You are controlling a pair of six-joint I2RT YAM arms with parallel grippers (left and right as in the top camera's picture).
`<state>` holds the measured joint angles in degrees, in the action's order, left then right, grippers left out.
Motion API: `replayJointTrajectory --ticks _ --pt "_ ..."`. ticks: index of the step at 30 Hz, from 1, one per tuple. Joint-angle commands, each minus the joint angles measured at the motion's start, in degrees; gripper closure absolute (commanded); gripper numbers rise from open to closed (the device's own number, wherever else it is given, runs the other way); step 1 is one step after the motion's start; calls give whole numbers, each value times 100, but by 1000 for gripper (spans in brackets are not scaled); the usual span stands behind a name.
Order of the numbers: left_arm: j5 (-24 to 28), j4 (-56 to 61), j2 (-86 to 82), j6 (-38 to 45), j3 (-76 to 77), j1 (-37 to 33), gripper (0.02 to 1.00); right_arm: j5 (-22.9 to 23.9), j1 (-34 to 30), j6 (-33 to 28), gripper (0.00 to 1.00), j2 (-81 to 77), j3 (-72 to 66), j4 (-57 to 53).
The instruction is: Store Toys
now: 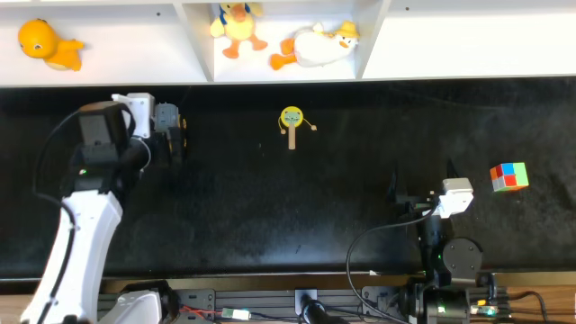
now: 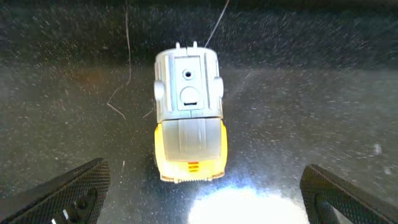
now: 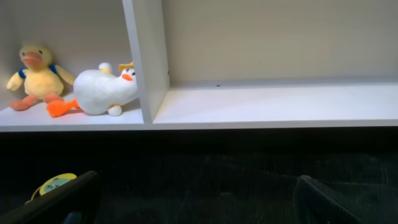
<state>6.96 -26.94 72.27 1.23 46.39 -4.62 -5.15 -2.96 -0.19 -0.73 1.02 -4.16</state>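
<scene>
Left wrist view: the toy truck [image 2: 189, 118], grey and yellow, lies on the black mat [image 2: 323, 93] below the released jaws of the left gripper [image 2: 202, 173], untouched.

Top view: a rattle [image 1: 292, 121] and a colour cube [image 1: 508, 176] lie well apart on the mat.

Right wrist view: the right gripper [image 3: 196, 190] has its jaws spread and empty, facing the white shelf [image 3: 280, 102], which holds two plush ducks [image 3: 102, 92].

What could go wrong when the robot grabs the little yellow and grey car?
The car sits below the fingers of the open left gripper; it might roll away as they close. The middle shelf compartment holds a yellow duck and a white duck, so squeezing it in there could knock one out.
</scene>
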Motion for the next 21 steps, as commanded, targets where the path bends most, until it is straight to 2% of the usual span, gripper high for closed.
replayJointTrajectory --ticks 1,5,21 --pt "-354 326 494 -201 -39 214 23 -37 -17 22 7 52 -76 22" --pt "-715 437 728 -470 -39 212 36 -35 -17 22 5 52 -74 22" --pt "-704 673 1154 -479 -39 212 60 -35 -17 22 5 52 -76 22"
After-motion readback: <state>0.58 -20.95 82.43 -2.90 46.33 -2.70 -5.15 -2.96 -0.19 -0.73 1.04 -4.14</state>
